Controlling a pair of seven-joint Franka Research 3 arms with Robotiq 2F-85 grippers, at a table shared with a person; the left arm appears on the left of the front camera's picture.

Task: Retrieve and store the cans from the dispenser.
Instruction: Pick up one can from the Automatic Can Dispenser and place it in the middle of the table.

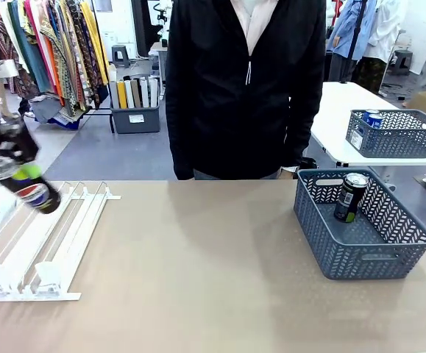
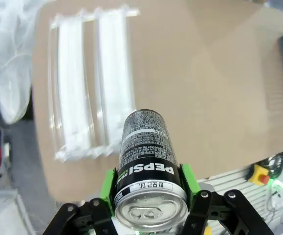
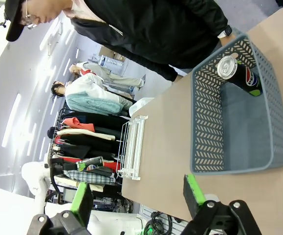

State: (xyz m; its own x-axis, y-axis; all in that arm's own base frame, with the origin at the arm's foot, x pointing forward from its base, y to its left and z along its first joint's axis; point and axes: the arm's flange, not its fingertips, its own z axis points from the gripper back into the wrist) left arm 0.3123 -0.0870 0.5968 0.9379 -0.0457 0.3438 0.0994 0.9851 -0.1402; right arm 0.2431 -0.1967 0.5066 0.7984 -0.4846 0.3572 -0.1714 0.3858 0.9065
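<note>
Left gripper holding a black can above the dispenser.
Basket lies far right across the bench; right gripper wide, nearer it.

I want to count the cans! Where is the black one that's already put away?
In the front view, the black slim drink can stands upright inside the dark grey mesh plastic basket on the table's right side, near its far wall.

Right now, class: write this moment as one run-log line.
left hand: shut on black can, above dispenser | right hand: open | basket: one can upright
</note>
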